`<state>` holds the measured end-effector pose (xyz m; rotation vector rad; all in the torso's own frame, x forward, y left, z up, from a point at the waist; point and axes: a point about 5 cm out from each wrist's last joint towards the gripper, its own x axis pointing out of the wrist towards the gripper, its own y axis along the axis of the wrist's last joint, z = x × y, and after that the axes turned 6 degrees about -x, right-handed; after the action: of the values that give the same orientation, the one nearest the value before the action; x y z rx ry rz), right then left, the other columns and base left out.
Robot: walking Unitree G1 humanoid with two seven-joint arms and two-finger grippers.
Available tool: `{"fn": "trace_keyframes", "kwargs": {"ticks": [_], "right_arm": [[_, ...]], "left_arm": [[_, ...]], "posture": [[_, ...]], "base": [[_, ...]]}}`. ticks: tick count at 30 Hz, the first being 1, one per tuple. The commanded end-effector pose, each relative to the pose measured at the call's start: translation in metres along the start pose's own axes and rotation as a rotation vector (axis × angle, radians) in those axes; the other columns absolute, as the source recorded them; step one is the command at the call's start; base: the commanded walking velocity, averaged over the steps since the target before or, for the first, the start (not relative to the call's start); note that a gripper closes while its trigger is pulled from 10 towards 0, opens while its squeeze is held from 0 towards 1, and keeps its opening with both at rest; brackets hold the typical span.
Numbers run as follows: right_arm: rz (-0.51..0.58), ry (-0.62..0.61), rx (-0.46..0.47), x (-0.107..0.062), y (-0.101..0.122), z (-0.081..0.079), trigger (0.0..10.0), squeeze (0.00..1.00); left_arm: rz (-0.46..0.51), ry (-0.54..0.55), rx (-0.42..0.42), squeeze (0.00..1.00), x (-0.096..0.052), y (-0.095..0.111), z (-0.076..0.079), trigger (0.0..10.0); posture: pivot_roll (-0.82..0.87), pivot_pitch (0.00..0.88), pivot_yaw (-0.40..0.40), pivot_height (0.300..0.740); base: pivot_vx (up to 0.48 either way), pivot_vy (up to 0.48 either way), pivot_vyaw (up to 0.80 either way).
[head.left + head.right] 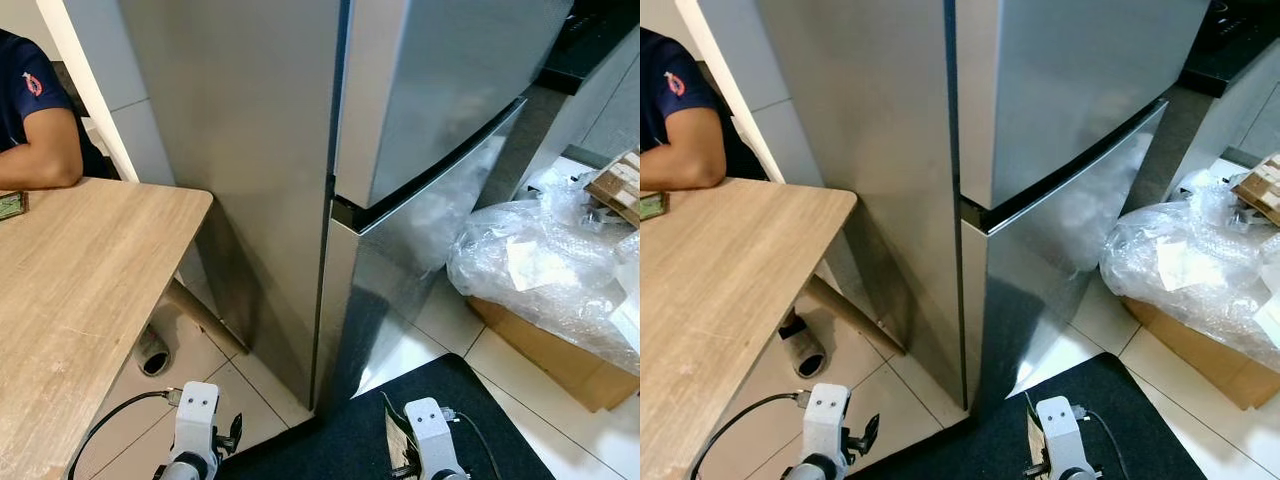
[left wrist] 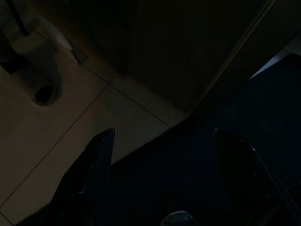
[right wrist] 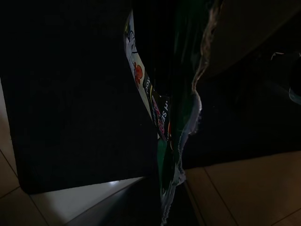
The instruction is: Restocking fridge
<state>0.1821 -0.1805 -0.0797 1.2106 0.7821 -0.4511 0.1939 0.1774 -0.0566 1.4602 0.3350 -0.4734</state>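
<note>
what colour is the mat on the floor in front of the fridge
Dark, near black. The mat shows best in the left eye view, lying before the silver fridge.

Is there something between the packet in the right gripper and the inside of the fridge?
Yes. Both fridge doors are shut, so the upper door and the lower door block the way in. The right gripper holds the packet low over the dark mat. One door must be opened first.
</note>
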Motion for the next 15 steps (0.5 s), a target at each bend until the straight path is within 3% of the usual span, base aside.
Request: {"fn": "trace_keyframes", "kwargs": {"ticks": [1, 10, 14, 15], "right_arm": [[0.01, -0.004, 0.008, 0.0, 0.001, 0.001, 10.0, 0.0], [0.016, -0.015, 0.018, 0.001, 0.003, 0.001, 10.0, 0.0], [0.014, -0.027, 0.03, 0.0, 0.001, 0.003, 10.0, 0.0], [0.012, -0.028, 0.031, -0.001, -0.001, 0.004, 10.0, 0.0]], "left_arm": [[-0.032, -0.008, 0.007, 0.0, -0.001, -0.006, 0.004, 10.0], [-0.031, -0.023, 0.019, 0.0, 0.004, 0.0, 0.004, 10.0], [0.001, -0.058, 0.044, 0.0, 0.012, 0.013, 0.008, 10.0], [0.035, -0.104, 0.074, 0.0, 0.019, 0.025, 0.012, 10.0]], "posture": [[-0.12, 0.069, 0.022, 0.74], [-0.14, 0.066, 0.046, 0.74], [-0.14, 0.064, 0.046, 0.74], [-0.14, 0.069, 0.039, 0.74]], "base": [[0.0, 0.0, 0.0], [0.0, 0.0, 0.0], [0.0, 0.0, 0.0], [0.0, 0.0, 0.0]]}}
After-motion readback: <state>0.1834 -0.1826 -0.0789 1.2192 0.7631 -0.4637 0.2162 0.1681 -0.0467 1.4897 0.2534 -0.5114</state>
